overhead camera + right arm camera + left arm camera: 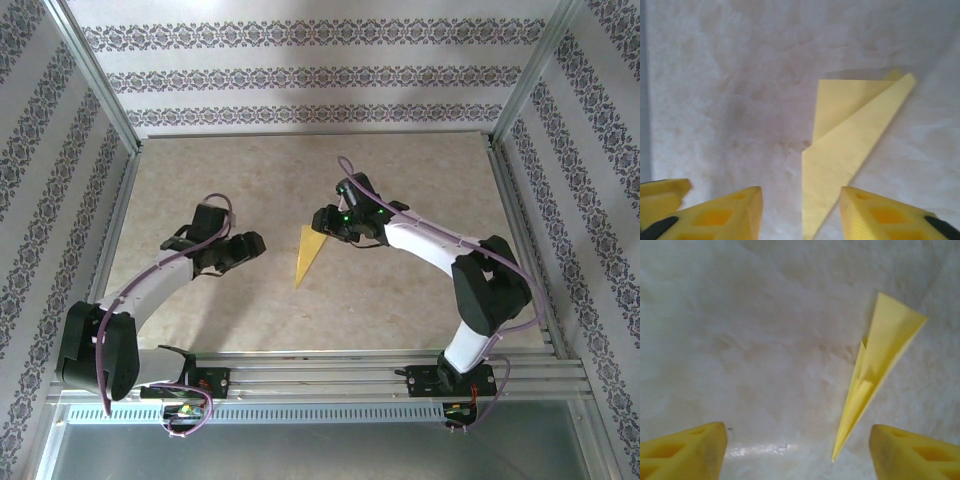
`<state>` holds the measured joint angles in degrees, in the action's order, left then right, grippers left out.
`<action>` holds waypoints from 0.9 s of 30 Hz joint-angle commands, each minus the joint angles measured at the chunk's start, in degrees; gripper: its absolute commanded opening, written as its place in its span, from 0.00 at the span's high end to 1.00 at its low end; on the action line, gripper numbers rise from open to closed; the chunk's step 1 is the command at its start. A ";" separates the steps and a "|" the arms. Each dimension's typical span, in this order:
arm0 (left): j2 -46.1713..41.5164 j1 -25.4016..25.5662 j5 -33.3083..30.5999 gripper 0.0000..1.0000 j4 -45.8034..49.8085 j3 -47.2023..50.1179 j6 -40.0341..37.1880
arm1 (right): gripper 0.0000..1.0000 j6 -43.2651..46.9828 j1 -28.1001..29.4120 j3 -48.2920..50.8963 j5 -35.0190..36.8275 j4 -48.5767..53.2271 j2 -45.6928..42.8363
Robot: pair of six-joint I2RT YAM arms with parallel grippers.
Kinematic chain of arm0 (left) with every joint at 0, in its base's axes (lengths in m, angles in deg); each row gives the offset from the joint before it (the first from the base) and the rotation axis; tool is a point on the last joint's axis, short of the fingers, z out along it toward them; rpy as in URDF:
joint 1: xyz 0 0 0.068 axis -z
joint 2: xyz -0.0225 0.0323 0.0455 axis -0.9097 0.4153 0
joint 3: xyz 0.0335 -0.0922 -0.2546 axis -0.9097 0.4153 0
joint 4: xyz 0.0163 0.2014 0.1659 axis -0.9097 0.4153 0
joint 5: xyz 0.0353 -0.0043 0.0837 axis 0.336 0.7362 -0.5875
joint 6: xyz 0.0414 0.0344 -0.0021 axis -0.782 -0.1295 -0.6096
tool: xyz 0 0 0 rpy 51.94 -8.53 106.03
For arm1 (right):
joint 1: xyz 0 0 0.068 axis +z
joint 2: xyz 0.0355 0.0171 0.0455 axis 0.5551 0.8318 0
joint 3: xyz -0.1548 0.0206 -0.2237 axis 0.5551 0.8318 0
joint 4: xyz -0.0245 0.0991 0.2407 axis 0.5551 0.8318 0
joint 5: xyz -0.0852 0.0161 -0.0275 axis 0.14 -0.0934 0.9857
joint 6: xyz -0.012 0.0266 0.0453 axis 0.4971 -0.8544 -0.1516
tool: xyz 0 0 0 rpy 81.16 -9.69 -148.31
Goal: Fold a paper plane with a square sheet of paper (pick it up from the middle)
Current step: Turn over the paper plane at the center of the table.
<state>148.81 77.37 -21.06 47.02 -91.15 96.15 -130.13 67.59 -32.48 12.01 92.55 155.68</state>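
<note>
The yellow paper lies flat on the table as a narrow pointed paper plane (307, 254), its tip toward the near edge. My left gripper (248, 247) hovers just left of it, apart from it. In the left wrist view the plane (881, 365) sits right of centre, and my left gripper (799, 455) is open with the plane's tip showing between its yellow fingers (687, 452). My right gripper (323, 221) hangs over the plane's wide end. In the right wrist view my right gripper (800, 215) is open, and the plane (850, 145) runs between the fingers (735, 215) without touching either.
The beige marbled table (220, 310) is boxed in by patterned walls (300, 70) and aluminium posts. A metal rail (330, 372) carrying both arm bases runs along the near edge. Cables loop off both arms.
</note>
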 commanded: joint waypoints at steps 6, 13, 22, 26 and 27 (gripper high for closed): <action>-3.64 -6.74 -2.94 0.07 -2.11 2.81 -4.41 | 0.39 0.99 10.39 -16.46 29.13 22.65 11.11; -5.72 -7.99 -3.86 0.03 -1.63 3.98 -6.15 | 0.40 -2.49 13.48 -29.17 31.32 29.53 22.43; -5.57 -8.12 -2.42 0.00 -1.70 3.57 -7.38 | 0.47 -6.10 13.24 -33.64 30.82 34.93 28.23; -4.88 -8.12 -2.08 0.00 -1.81 3.37 -7.30 | 0.53 -7.80 12.89 -33.10 30.85 36.25 28.05; -4.69 -8.12 -1.92 0.00 -1.77 3.36 -7.30 | 0.55 -8.32 12.89 -32.60 31.25 36.31 27.61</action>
<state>143.76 69.85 -23.60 46.40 -88.00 90.23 -135.80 81.07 -64.74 41.41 125.70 183.26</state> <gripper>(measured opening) 0.999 0.467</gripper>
